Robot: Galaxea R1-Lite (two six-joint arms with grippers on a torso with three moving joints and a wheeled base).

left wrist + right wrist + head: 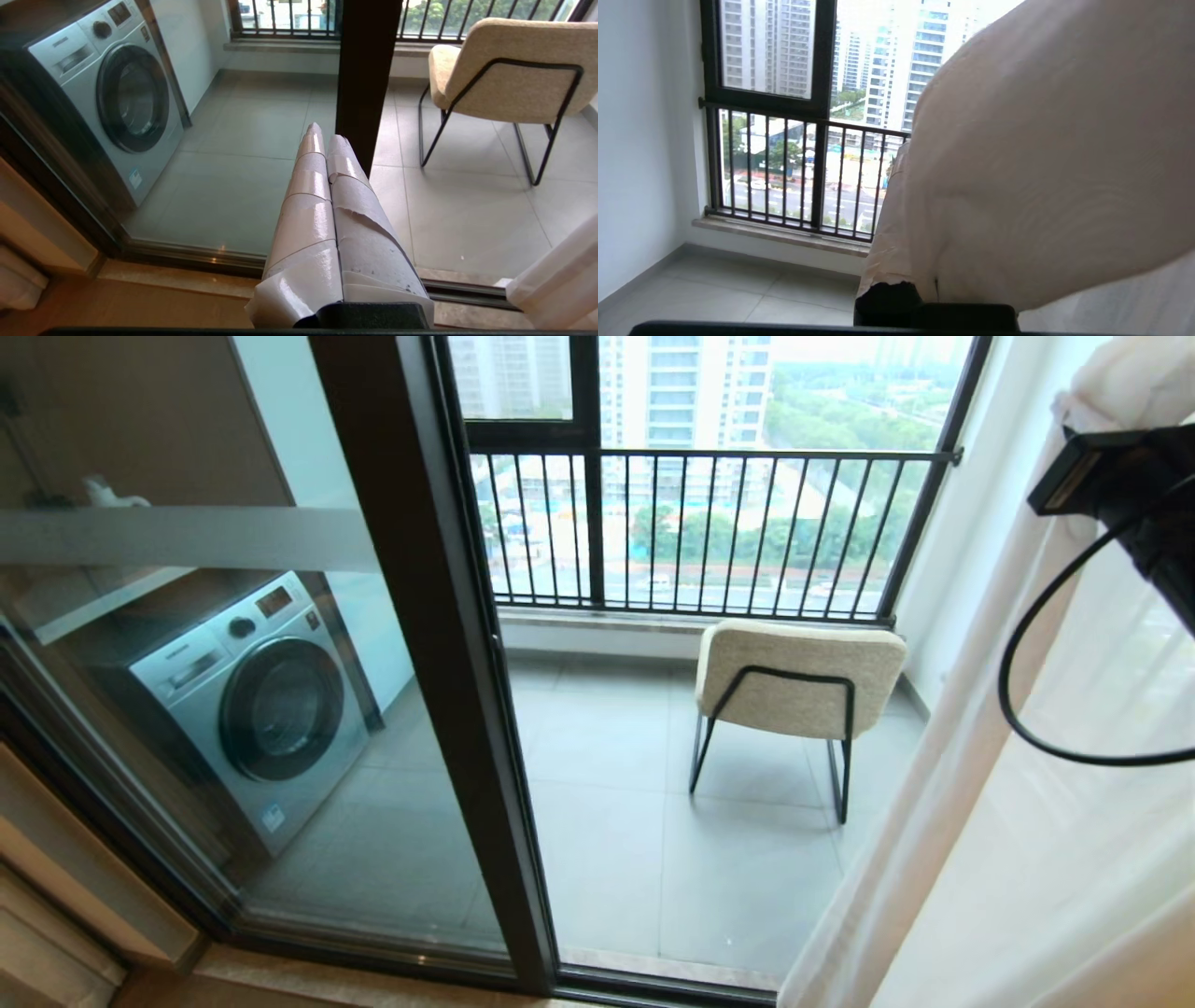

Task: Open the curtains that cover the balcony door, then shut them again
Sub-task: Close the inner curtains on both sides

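My right gripper [901,298] is raised at the right edge of the balcony door [439,644], its jaws closed together with the curtains [1008,784] draped over it, gathered there as one sheer white bunch. My left gripper [322,140] moves before the door's dark centre post, fingers pressed together on nothing. Through the glass panel and the open doorway beside it I count one washing machine [252,700] and one beige chair [794,691] beneath the barred railing [709,532].

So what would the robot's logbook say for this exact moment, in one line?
curtains: gathered at right | balcony door: glass uncovered | right gripper: shut, raised against curtain | left gripper: shut, moving
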